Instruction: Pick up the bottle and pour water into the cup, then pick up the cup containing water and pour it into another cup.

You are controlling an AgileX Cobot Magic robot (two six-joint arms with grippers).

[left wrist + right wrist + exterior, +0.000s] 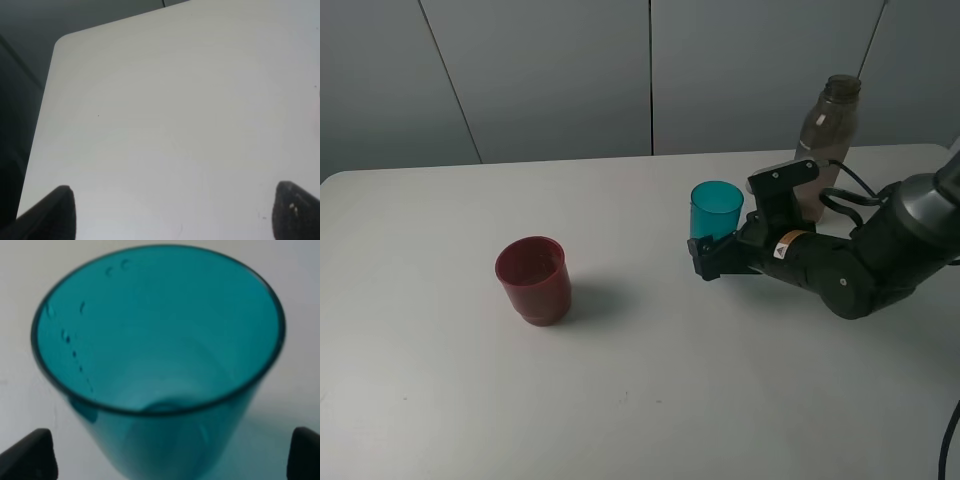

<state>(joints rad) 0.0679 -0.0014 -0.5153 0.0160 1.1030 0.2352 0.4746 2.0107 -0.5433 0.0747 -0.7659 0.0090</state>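
Red cup [532, 279] left-centre of desk [410, 400], idle. Teal cup [716, 211] right of centre, btw right gripper [710, 250] fingers, wide open, no grip yet. Bottle [828, 140] back right edge. Left gripper [170, 212] open, empty. Step 2 imo: you close on teal cup, lift, carry to red.

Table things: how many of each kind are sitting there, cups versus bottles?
Cups: 2, the teal cup and the red cup
Bottles: 1, the grey-brown bottle
Total: 3

Teal translucent cup [716, 209]; dark red opaque cup [532, 279]; smoky grey-brown bottle [827, 133]; white table [620, 400]; black end effector [710, 255].
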